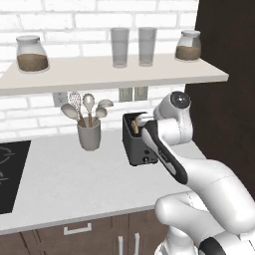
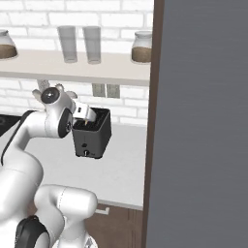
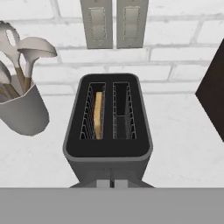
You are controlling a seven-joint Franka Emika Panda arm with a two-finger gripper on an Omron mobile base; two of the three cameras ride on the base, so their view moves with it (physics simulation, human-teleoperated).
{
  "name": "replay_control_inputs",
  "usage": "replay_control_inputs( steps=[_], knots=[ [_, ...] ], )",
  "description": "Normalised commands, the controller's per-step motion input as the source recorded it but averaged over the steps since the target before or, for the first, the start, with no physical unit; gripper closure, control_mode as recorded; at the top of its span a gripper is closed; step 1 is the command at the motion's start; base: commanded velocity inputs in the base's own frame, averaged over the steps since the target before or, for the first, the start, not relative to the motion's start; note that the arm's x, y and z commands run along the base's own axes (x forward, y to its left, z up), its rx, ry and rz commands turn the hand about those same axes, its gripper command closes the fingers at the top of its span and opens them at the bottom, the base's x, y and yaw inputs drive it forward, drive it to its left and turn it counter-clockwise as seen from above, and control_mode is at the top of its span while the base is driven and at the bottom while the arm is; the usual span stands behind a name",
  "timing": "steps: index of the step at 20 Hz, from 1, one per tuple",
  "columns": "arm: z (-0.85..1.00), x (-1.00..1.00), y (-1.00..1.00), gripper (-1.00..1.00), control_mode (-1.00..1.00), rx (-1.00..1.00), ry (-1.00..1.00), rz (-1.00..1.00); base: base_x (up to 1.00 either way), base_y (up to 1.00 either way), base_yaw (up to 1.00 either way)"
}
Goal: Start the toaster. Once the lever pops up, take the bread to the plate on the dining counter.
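My end effector [image 3: 112,183] is closed, nothing held, fingertips together just at the near face of the toaster [image 3: 108,124], right at the bottom of the hand view. In the left base view my wrist sits over the toaster's front top edge [image 1: 135,139]; from the right base view the hand comes in from the left onto the same toaster [image 2: 92,133].

Bread [image 3: 99,114] is standing upright in the left slot as the hand view shows it, sunk down inside, tan face and browner crust edge visible. The other slot holds only its wire guides. Can't make out the lever from any view. A small pale knob [image 2: 86,153] shows low on the toaster's front.

Toaster stands on the white counter [image 1: 74,184] near the brick wall, under two light switches [image 3: 114,22]. A grey utensil crock [image 1: 89,133] with spoons and ladles sits just left of it, apart, not touching. Black cooktop [image 1: 11,174] is at the far left of the counter.

Shelf [image 1: 109,72] above carries two glasses [image 1: 133,46] and two jars [image 1: 32,53] with brown contents.
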Motion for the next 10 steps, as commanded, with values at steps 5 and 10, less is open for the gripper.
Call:
replay_control_inputs(
  steps=[5,10],
  knots=[
    [0.0,0.03,0.19,-1.0,-1.0,0.0,0.0,0.01,0.0,0.0,0.0],
    [-0.01,0.0,0.0,-1.0,-1.0,0.0,0.0,0.0,0.0,0.0,0.0]
  ],
)
